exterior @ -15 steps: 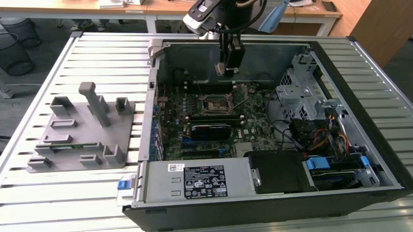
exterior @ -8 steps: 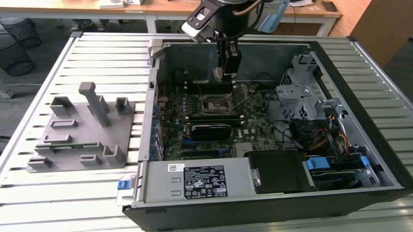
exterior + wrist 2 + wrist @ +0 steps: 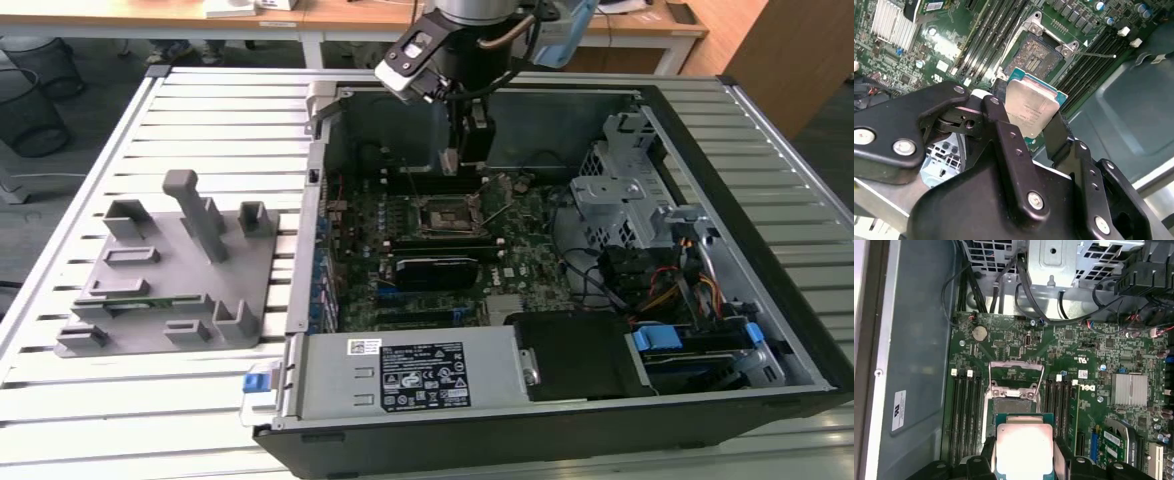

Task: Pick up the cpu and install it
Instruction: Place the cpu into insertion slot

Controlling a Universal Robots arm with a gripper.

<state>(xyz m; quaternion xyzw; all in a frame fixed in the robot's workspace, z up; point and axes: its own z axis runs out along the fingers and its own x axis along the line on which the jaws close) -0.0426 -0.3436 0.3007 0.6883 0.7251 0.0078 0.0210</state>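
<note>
The cpu [image 3: 1031, 110] is a flat square chip with a shiny silver top and a green rim, and my gripper [image 3: 1029, 119] is shut on its two opposite edges. In both wrist views it hangs a little above the motherboard, just beside the open socket [image 3: 1041, 55]. The first wrist view shows the cpu [image 3: 1024, 447] between the black fingers [image 3: 988, 452], with the socket [image 3: 1013, 405] bare and its metal load frame [image 3: 1016, 371] flipped up. In the exterior view the gripper [image 3: 458, 160] reaches down into the open computer case, above and slightly behind the socket [image 3: 447, 215].
A grey plastic fixture [image 3: 174, 270] stands on the slatted table on the exterior view's left. Inside the case are the power supply [image 3: 414, 372], a metal drive cage [image 3: 627, 180], bundled cables [image 3: 667, 280], memory slots [image 3: 966, 410] beside the socket and a finned heatsink [image 3: 1129, 389].
</note>
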